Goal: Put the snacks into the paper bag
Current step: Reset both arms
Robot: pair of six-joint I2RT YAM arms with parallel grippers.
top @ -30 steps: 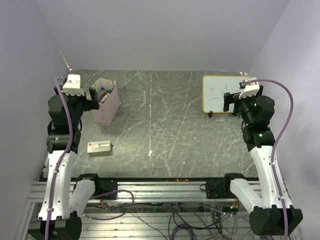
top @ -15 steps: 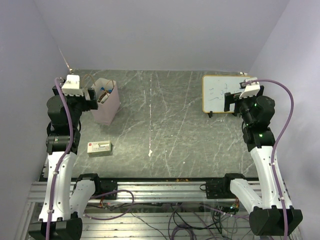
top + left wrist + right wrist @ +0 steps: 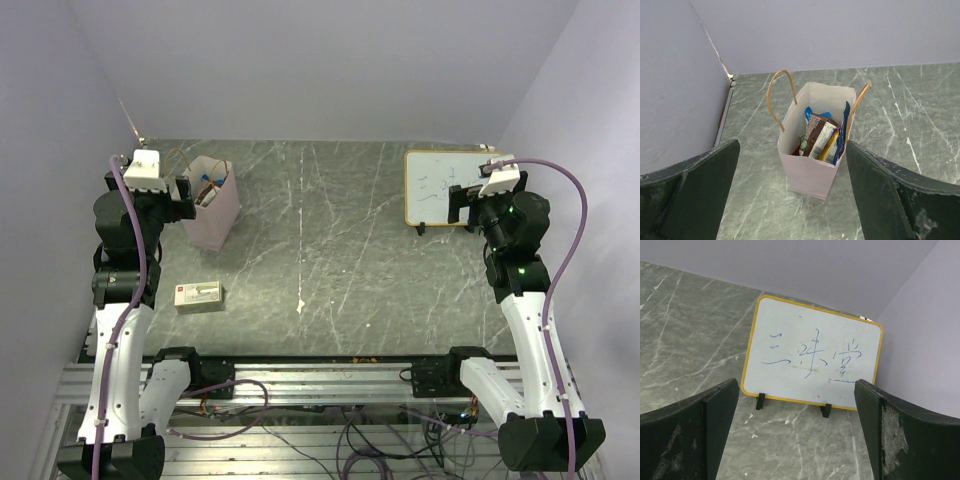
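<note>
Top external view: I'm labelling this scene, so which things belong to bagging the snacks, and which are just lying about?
Job in hand: paper bag; snacks standing inside it.
Lying about: beige box with red mark; yellow-framed whiteboard.

**Layout: bag upper left, board upper right**

Paper bag (image 3: 212,205) stands upright on the table (image 3: 330,260), upper left of the top view. Snacks (image 3: 822,137) stand on end inside it, packed together. Small box (image 3: 198,294) lies flat lower in frame, apart from the bag. Whiteboard (image 3: 443,188) stands upper right, well apart from both.
</note>
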